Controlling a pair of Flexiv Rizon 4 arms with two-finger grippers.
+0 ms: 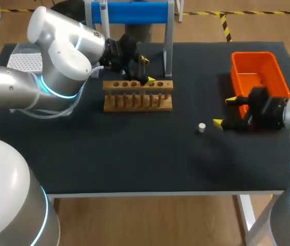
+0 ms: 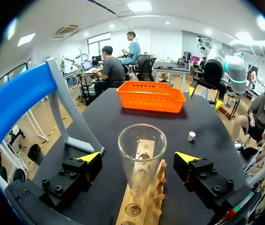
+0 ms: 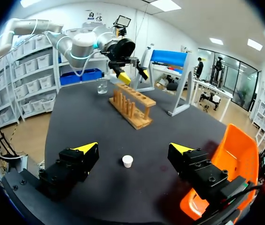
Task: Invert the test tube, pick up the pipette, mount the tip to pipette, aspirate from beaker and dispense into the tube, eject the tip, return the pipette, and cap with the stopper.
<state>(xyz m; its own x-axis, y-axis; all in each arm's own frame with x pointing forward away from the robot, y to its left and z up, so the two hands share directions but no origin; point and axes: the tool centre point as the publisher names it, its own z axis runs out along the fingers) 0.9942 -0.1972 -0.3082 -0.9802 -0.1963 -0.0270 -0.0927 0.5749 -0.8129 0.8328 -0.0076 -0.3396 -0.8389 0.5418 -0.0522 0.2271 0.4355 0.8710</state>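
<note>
Now our left tool gapes empty astride the tube; we close centred, lift straight off rack.

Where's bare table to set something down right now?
Widest bare patch: the front of the table, from rack to near edge. Also free between rack and stopper. Crowded behind the rack at the left gripper, and by the bin around the right gripper.
</note>
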